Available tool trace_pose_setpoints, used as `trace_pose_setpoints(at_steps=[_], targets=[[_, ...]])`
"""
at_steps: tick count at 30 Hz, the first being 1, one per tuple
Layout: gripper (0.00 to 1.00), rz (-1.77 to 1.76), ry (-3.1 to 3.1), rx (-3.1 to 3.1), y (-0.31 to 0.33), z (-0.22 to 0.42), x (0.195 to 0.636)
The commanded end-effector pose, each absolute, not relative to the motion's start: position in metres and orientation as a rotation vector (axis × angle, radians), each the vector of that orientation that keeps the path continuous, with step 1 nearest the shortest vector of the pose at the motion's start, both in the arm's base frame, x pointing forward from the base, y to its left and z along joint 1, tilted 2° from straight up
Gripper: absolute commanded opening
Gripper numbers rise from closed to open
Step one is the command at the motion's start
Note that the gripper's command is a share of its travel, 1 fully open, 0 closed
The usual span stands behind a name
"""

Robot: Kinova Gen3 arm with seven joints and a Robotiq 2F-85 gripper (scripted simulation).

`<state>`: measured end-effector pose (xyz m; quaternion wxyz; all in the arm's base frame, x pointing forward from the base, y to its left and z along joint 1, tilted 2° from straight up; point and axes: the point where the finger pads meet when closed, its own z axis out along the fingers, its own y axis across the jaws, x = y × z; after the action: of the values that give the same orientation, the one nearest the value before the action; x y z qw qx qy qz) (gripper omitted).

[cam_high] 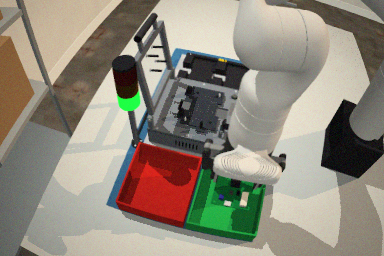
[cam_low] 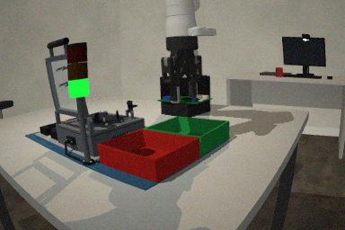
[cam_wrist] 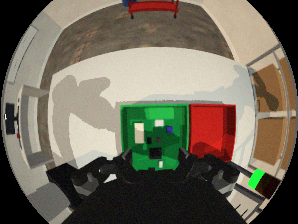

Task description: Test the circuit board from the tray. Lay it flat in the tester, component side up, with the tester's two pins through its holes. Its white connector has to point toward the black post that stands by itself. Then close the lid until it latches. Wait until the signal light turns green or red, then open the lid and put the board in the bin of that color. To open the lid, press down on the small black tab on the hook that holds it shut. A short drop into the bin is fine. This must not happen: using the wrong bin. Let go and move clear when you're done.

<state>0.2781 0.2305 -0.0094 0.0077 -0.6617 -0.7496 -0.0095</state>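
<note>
Near the tabletop's front edge, the jaws were clamped on the circuit board (cam_high: 231, 197) (cam_low: 185, 101) (cam_wrist: 155, 140), held above the green bin (cam_high: 220, 225) (cam_low: 216, 130) (cam_wrist: 123, 125). Only its release remained. Farther from that edge, the tester (cam_high: 175, 135) (cam_low: 105, 130) stood open, empty; the signal light (cam_high: 128, 99) (cam_low: 79, 87) (cam_wrist: 257, 179) glowed green.

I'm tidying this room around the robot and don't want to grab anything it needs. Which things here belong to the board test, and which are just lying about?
Belongs to the job:
- circuit board
- tester
- signal light
- green bin
- red bin

Just lying about:
- red cup
- monitor
- keyboard
</note>
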Motion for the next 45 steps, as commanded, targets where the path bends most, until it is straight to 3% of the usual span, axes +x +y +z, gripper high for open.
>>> trace_pose_setpoints(at_steps=[1, 45], targets=[[0.77, -0.032, -2.335, -2.071, 0.234, -0.015, 0.277], [0.77, -0.032, -2.319, -2.091, 0.239, -0.102, 0.278]])
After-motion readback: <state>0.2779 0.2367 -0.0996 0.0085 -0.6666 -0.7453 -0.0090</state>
